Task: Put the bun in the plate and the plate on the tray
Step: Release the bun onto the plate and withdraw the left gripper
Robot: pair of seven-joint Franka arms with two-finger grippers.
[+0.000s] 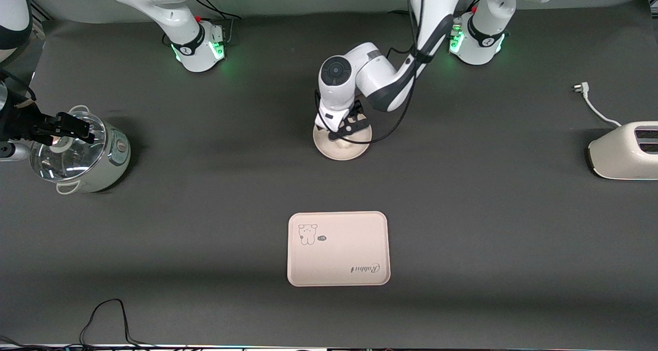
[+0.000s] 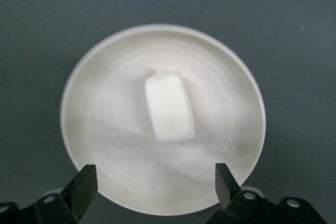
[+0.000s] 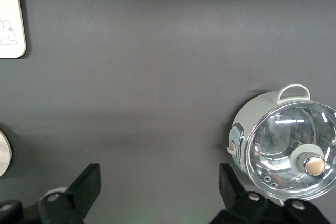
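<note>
The left claw (image 2: 153,184) is hanging straight over the plate (image 2: 105,129), with its two fingers (image 2: 84,184) spread wide and nothing between them. The bun (image 2: 169,107) is lying inside the plate, near its middle, resting on its side and touching neither finger. In the front view the left arm is reaching down from its base and hiding much of the plate (image 1: 343,150), so the bun is not showing there. The plate is sitting on the dark surface (image 1: 205,238), about midway between the two arms' ends and closer to the robots' bases than the tray.

The tray (image 1: 339,263) is lying flat on the surface, nearer to the front camera than the plate and well apart from it, with nothing on it. Its small animal drawing and cursive lettering are facing up.

The right claw (image 3: 157,192) is waiting in the air toward the right arm's end of the surface, its fingers also spread and gripping nothing. It is hovering just beside a cooking pot (image 1: 87,155) with a glass lid; from the right wrist view the pot (image 3: 283,148) is showing off to one side of the fingers rather than between them.

A toaster (image 1: 624,150) is sitting at the left arm's end of the surface, its white cord trailing toward the bases.
</note>
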